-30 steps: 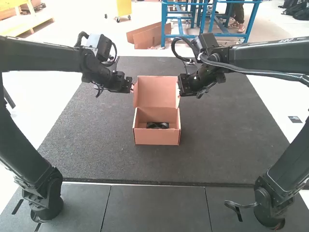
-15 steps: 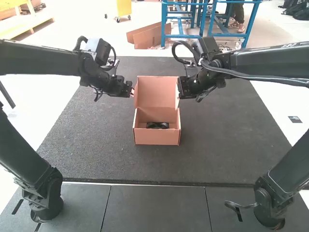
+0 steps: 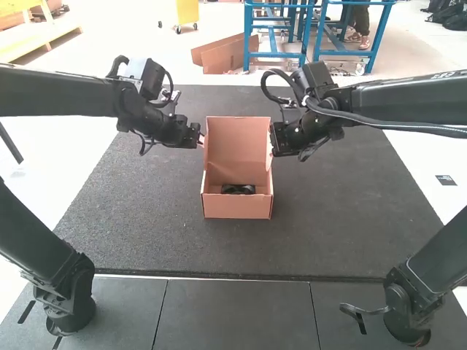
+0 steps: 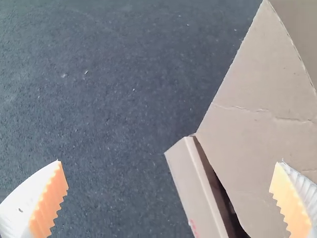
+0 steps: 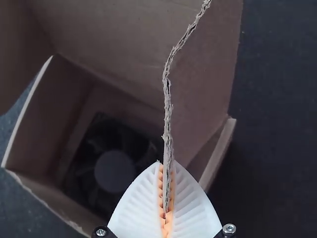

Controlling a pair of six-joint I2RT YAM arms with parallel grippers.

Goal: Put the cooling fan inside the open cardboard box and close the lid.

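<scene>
One cooling fan (image 3: 238, 189) inside the cardboard box (image 3: 236, 206), lid (image 3: 237, 142) upright

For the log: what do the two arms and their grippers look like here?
The left arm and right arm are black, made of long tubes with bulky rounded joints. Looped black cables run at the wrists. The left gripper and right gripper each carry two white, ribbed, tapered fingers lined with orange toothed pads.
</scene>
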